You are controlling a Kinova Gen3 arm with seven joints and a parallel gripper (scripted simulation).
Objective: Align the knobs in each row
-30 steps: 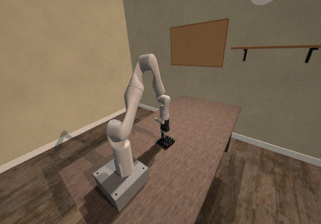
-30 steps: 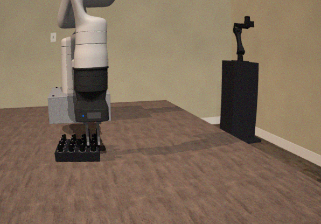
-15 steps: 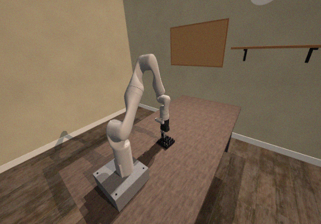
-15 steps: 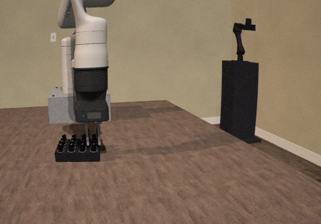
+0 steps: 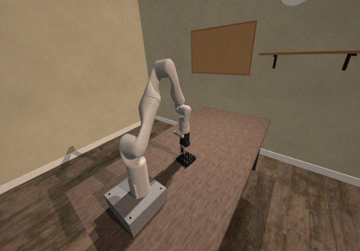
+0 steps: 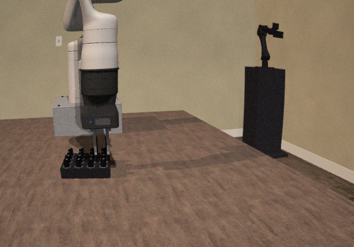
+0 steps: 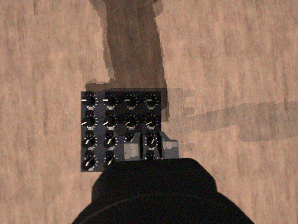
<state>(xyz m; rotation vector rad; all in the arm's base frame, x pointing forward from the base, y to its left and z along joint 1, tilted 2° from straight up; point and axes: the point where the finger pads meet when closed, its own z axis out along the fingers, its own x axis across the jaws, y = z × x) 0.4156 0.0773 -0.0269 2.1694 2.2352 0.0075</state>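
Note:
The black knob box [image 7: 122,130] stands on the wooden table and carries a grid of black knobs with white lines. It also shows in the top view [image 5: 186,158] and in the exterior view [image 6: 85,163]. My gripper [image 7: 150,140] points straight down over the box's right column in the wrist view. Its two grey fingers stand open on either side of a knob [image 7: 150,143] in one of the nearer rows, with small gaps showing. In the exterior view the fingers [image 6: 101,150] reach down among the knobs at the box's right end. The wrist body hides the box's nearest edge.
The robot's grey base [image 6: 66,117] stands on the table behind the box. A dark pedestal with a small black robot arm stands off the table at the right. The table's far edge [image 5: 260,149] lies well to the right of the box.

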